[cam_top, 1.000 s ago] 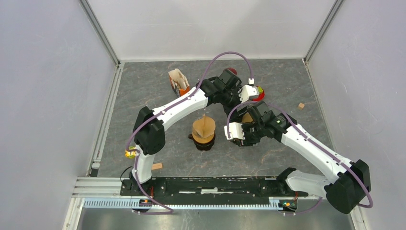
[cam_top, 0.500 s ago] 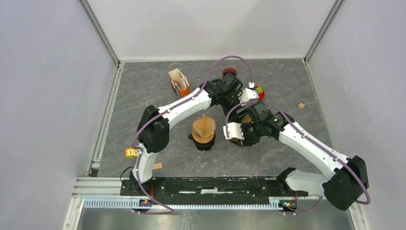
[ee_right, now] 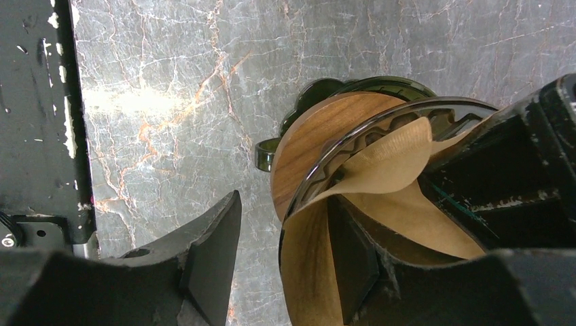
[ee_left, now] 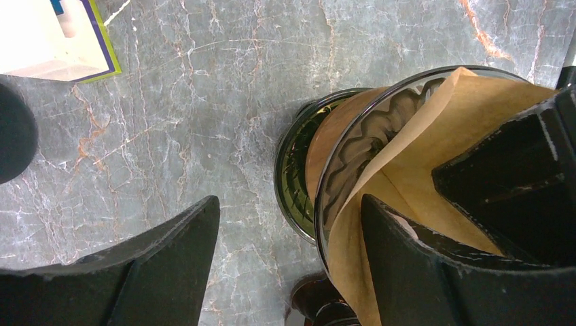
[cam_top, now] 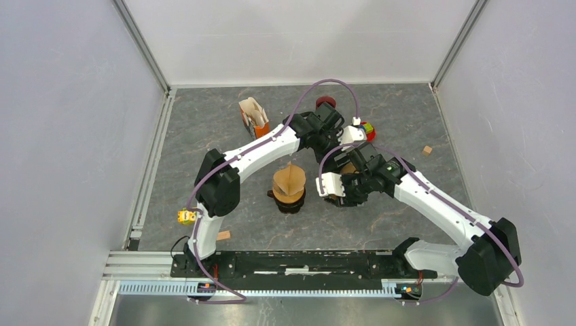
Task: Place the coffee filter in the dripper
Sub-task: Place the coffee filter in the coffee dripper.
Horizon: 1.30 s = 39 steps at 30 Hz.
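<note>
A glass dripper (ee_left: 353,149) with a wooden collar (ee_right: 319,136) stands on the marble table, and a brown paper coffee filter (ee_left: 435,149) sits in it with its edge curled above the rim (ee_right: 387,163). In the top view this dripper (cam_top: 350,168) is mostly hidden between the two grippers. My left gripper (ee_left: 289,204) is open, with one finger inside the filter and the other outside over bare table. My right gripper (ee_right: 285,200) is also open and straddles the rim from the opposite side, one finger inside the filter. Neither clamps anything.
A second brown cone on a dark stand (cam_top: 289,187) is just left of the grippers. A filter holder with an orange base (cam_top: 253,115), a red object (cam_top: 326,102), a coloured cube (cam_top: 367,127) and a small wooden block (cam_top: 426,150) lie further back. Walls enclose three sides.
Both arms have shifted only slightly. The right gripper stayed nearly still over the dripper, hiding about as much of it in the top view as before.
</note>
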Available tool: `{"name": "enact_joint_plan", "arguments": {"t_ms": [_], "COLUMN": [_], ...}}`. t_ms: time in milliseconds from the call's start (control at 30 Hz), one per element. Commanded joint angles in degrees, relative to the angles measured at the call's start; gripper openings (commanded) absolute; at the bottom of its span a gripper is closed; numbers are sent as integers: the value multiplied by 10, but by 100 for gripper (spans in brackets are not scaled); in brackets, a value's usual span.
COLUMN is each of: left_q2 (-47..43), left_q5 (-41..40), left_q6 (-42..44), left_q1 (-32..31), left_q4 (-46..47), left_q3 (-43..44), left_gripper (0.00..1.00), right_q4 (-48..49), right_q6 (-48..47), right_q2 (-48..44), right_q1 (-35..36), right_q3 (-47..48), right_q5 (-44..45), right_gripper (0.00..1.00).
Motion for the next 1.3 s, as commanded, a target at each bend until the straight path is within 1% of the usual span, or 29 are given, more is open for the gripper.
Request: {"name": "enact_joint_plan", "arguments": {"t_ms": [0, 333, 733, 1033, 1267], "left_q2": [10, 10, 12, 13, 12], "left_q5": [4, 9, 7, 11, 16], "left_q6": [37, 54, 105, 111, 108], "left_q1": [1, 0, 0, 0, 1], "left_q4": [-13, -13, -24, -52, -64], "left_q3": [24, 5, -11, 38, 59], "left_gripper": [82, 82, 83, 85, 88], "right_q4": [1, 12, -3, -24, -34], "right_q6": [-8, -7, -15, -15, -19], "right_q2": [13, 25, 21, 10, 3], "right_q1": [-1, -1, -2, -6, -13], "right_q3": [14, 14, 10, 58, 65], "right_q5": [-4, -4, 8, 8, 0], "right_gripper": [56, 56, 57, 58, 60]}}
